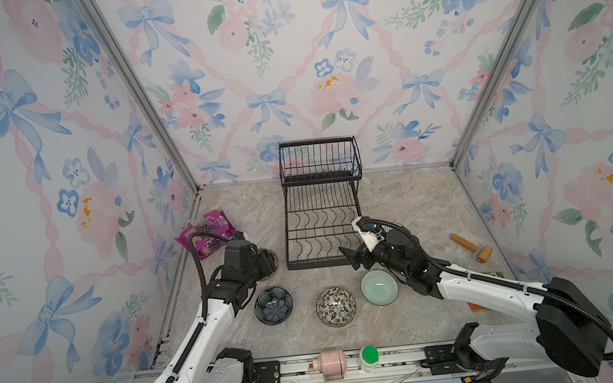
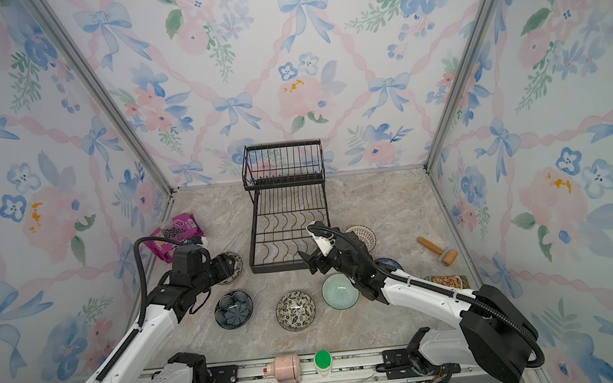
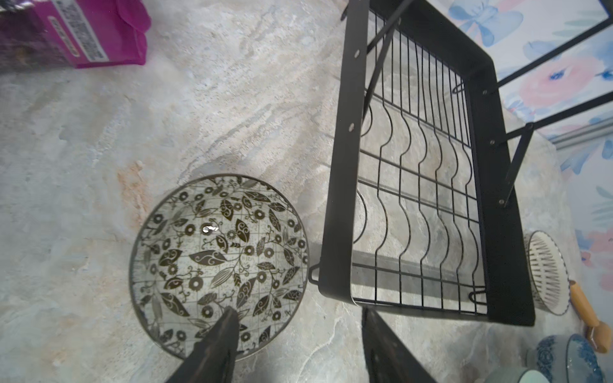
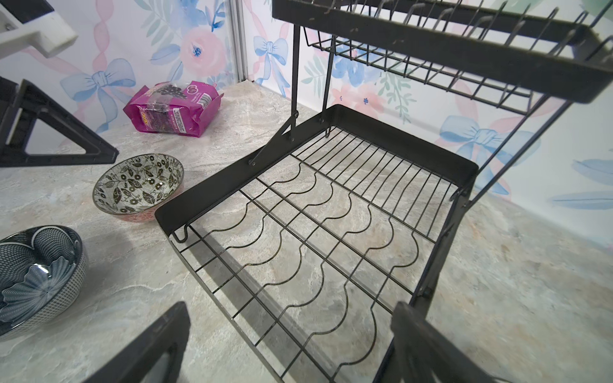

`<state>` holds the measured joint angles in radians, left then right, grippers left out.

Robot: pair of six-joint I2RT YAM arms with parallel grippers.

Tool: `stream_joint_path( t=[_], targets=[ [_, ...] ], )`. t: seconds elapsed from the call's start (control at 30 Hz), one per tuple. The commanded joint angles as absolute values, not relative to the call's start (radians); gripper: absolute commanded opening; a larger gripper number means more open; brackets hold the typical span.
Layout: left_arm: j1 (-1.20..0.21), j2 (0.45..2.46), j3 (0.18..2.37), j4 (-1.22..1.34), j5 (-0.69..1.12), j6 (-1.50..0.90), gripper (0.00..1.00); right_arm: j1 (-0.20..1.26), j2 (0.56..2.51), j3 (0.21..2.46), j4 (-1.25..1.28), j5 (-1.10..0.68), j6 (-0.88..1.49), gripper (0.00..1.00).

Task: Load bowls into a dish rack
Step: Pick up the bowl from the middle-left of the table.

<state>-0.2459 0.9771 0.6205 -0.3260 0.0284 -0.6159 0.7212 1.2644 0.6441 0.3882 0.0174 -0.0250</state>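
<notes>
While all six bowls sit on the marble-look tabletop (image 1: 413, 205), the black two-tier dish rack (image 1: 315, 263) stands at the middle back. Its railed basket tier is raised behind and its wavy-wired slotted tier lies low in front. Left of the rack, the left claw (image 3: 300, 313) points down over the leaf-patterned bowl (image 3: 219, 255) with its jaws apart. One finger (image 3: 219, 341) hangs above the bowl's inside and its mate stands outside on the rack side; neither touches the ceramic. The right claw (image 1: 355, 258) hovers spread wide above the front right corner of the slotted tier, holding nothing. A magenta snack packet (image 1: 207, 234) lies at the far left, behind the leaf-patterned bowl. Across the front lie the dark blue petal bowl (image 1: 273, 305), the black-and-cream floral bowl (image 1: 335, 306) and the mint green bowl (image 1: 379, 287). Right of the rack, in a top view, sit the lattice bowl (image 2: 362, 233) and, half hidden by the right arm (image 2: 421, 288), the blue floral bowl (image 2: 390, 265). A wooden roller (image 1: 471, 247) rests at the far right.
</notes>
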Motion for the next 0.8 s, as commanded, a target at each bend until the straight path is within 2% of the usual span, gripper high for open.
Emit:
stream_joint_path(
  t=[0.0,0.4,0.77],
  targets=[
    [-0.297,0.995,0.616,-0.364,-0.04,-0.641,0.59,0.671,1.26,0.625,0.444,-0.033,0.06,0.96],
    [-0.432,1.072,0.688,-0.386,-0.148,-0.618,0.58,0.644,1.268,0.601,0.467,-0.039,0.094,0.96],
    [-0.446,1.182,0.701,-0.412,-0.233,-0.516,0.52,0.642,1.27,0.605,0.44,-0.035,0.079,0.96]
  ],
)
